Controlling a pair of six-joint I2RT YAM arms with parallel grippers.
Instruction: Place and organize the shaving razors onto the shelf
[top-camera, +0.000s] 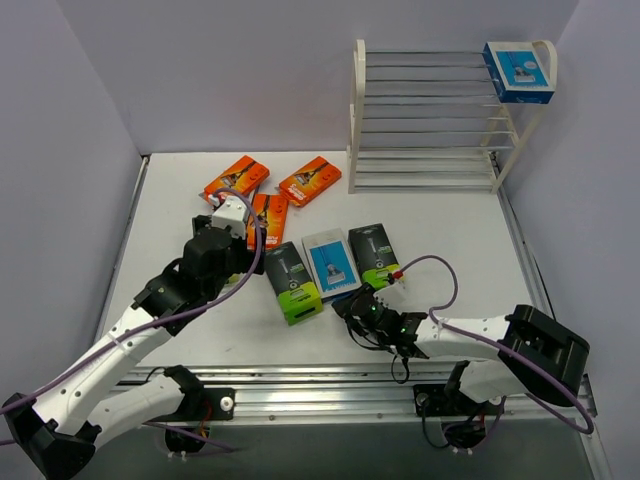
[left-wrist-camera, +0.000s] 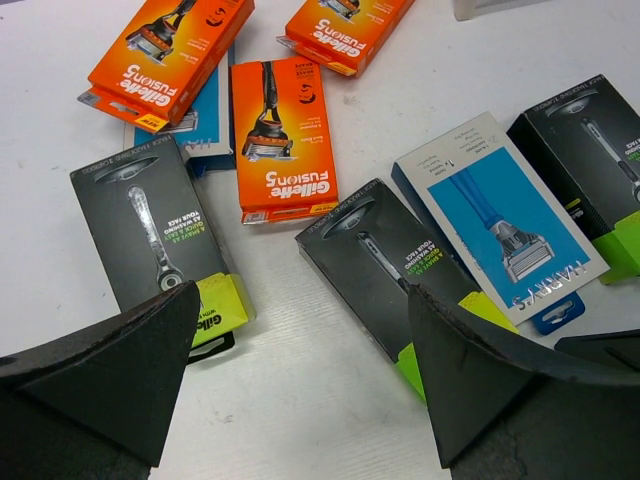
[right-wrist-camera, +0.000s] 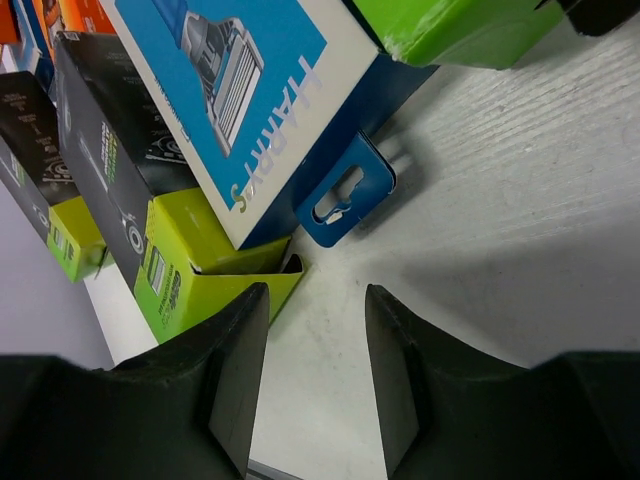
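While one blue razor pack (top-camera: 518, 72) sits atop the shelf (top-camera: 357, 110), the other packs (top-camera: 330, 262) lie on the desk (top-camera: 450, 222), the left claw (left-wrist-camera: 303, 320) spread wide above them, the right claw (right-wrist-camera: 315, 310) part-spread and empty.

**White table bearing a rack and loose razor packs.**
The table (top-camera: 450, 225) carries a cream-white shelf (top-camera: 356, 110) at its far right, with one blue-and-white pack (top-camera: 518, 72) on the right end of the shelf's top tier. At far left of centre lie the left orange pack (top-camera: 237, 179), overlapping a blue pack (left-wrist-camera: 205, 140), the right orange pack (top-camera: 310, 180) and the nearer orange pack (top-camera: 268, 220). Nearer lie the left black pack (left-wrist-camera: 150, 235), the middle black pack (top-camera: 292, 283) and the right black pack (top-camera: 376, 255). A central blue-and-white pack (top-camera: 331, 262) lies between the latter two.
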